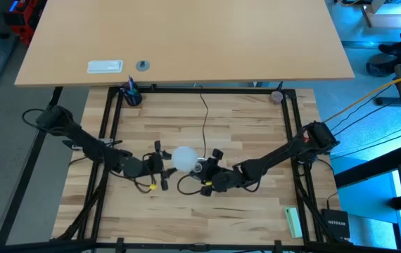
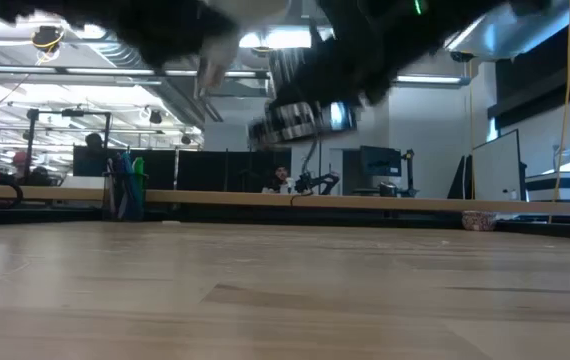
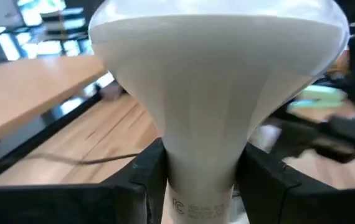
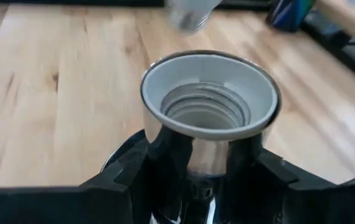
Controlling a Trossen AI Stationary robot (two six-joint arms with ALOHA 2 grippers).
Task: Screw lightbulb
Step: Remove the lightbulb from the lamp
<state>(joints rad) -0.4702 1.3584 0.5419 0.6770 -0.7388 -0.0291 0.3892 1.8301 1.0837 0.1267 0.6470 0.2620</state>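
Frosted white and smooth, the lightbulb [image 3: 218, 99] is filling the left wrist view: a wide rounded globe tapering to a pale neck with small grey print on it. Two dark, matte fingers [image 3: 141, 180] of the left gripper [image 3: 197, 186] are pressing on either side of that neck, so the jaws are standing only as far apart as the neck is wide and are clamping the bulb.

Seen from the right wrist, the right gripper [image 4: 202, 180] is holding a shiny metal socket [image 4: 210, 102] in the same way, its black fingers [image 4: 277, 177] closing against the polished chrome body from both sides. The socket's mouth is flaring into a pale, matte funnel-shaped collar, and inside it ridged screw threads are showing as concentric rings. A blurred pale shape is hovering beyond the mouth, too smeared to identify.

From above, the two grippers are meeting near the middle of the light wooden plank table [image 1: 243, 133], left gripper [image 1: 160, 163] and right gripper [image 1: 211, 172] facing each other. Between them the lightbulb [image 1: 183, 159] is appearing as a round white blob just beside the socket [image 1: 199, 167]; whether they are touching cannot be told. A thin black cord [image 1: 205, 123] is running from the socket toward the far edge of the table, where a black frame is bordering the planks.

At table height, both arms are showing only as dark blurred masses along the upper edge.
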